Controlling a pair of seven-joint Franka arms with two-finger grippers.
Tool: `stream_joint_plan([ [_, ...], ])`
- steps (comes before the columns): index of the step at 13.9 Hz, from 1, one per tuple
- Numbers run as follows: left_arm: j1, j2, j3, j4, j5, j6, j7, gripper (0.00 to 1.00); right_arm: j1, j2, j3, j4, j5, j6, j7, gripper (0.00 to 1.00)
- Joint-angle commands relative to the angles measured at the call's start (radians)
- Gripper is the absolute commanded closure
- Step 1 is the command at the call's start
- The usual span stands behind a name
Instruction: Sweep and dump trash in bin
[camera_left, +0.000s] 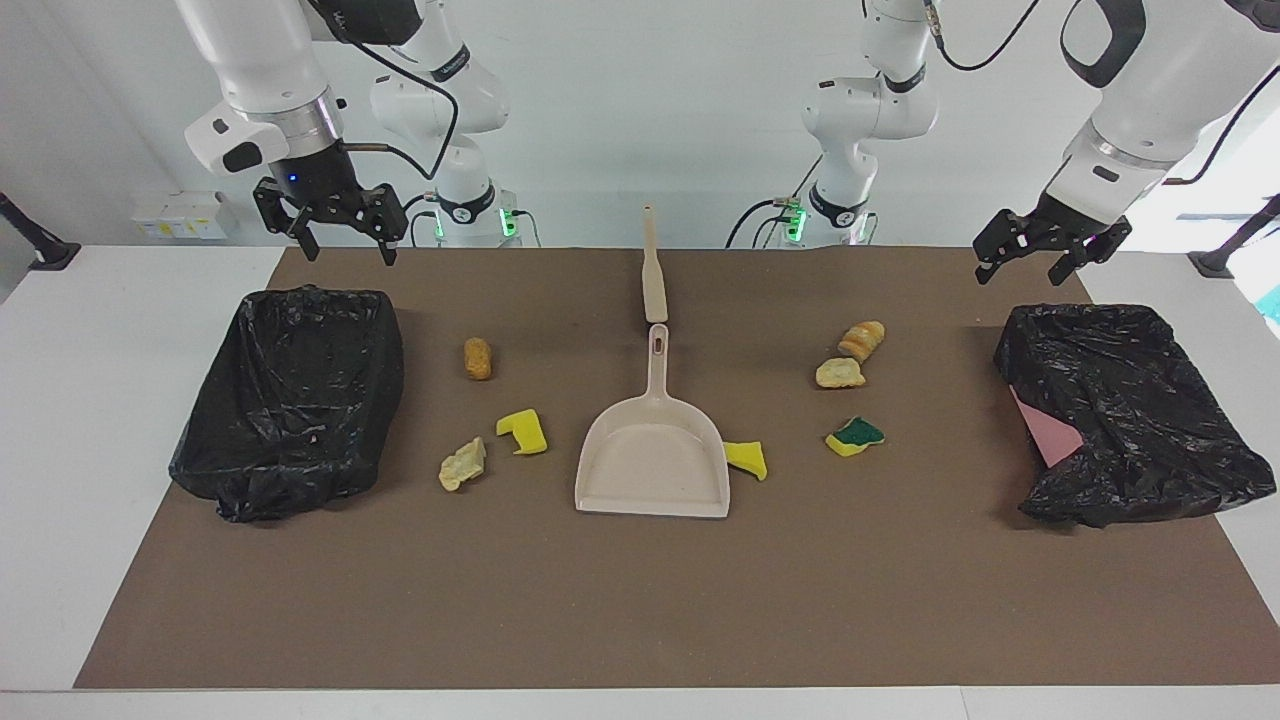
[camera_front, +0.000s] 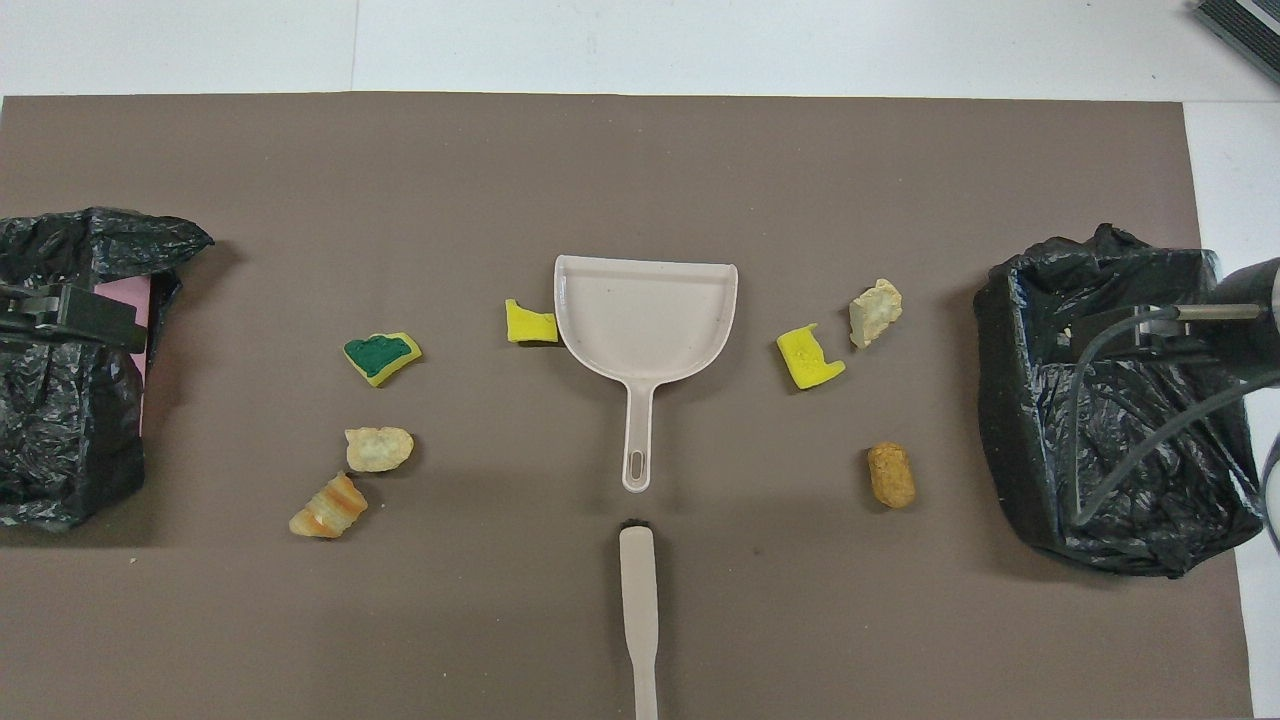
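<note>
Several scraps of trash lie on the brown mat around a beige dustpan (camera_left: 652, 455) (camera_front: 645, 310). Toward the right arm's end are a brown lump (camera_left: 478, 358), a yellow sponge chunk (camera_left: 523, 431) and a pale lump (camera_left: 463, 464). Another yellow chunk (camera_left: 747, 459) touches the dustpan's side. Toward the left arm's end lie a green-faced sponge (camera_left: 855, 436) and two bread lumps (camera_left: 840, 373) (camera_left: 862, 340). The beige hand brush (camera_left: 653, 265) lies nearer the robots, in line with the pan's handle. My right gripper (camera_left: 347, 250) hangs open above one black-bagged bin (camera_left: 280, 440). My left gripper (camera_left: 1022, 272) hangs open above the other bin (camera_left: 1150, 450).
Both bins stand at the mat's two ends, lined with loose black bags. A pink surface (camera_left: 1045, 435) shows under the bag of the bin at the left arm's end. White table borders the mat (camera_left: 640, 600) on three sides.
</note>
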Motion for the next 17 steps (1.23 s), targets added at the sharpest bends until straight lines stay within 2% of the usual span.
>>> stream_joint_plan([
  [1,-0.005,-0.031,0.005,-0.030,-0.004,0.002,0.006,0.00,-0.008,0.001,0.003,0.014,-0.014,-0.015,-0.029,0.00],
  [5,-0.011,-0.031,0.003,-0.037,-0.004,0.013,0.001,0.00,-0.008,-0.002,0.003,0.007,-0.008,-0.019,-0.028,0.00],
  [8,-0.012,-0.034,0.000,-0.081,-0.007,0.021,0.008,0.00,-0.008,-0.004,0.003,0.007,-0.008,-0.019,-0.028,0.00],
  [11,-0.058,-0.036,-0.001,-0.127,-0.007,0.037,0.018,0.00,-0.008,-0.004,0.003,0.007,-0.005,-0.022,-0.028,0.00],
  [14,-0.119,-0.089,0.000,-0.289,-0.008,0.175,0.058,0.00,-0.008,-0.004,0.003,0.006,-0.005,-0.022,-0.028,0.00],
  [17,-0.223,-0.130,-0.001,-0.423,-0.008,0.244,0.052,0.00,-0.008,-0.004,0.003,0.006,-0.002,-0.022,-0.028,0.00],
])
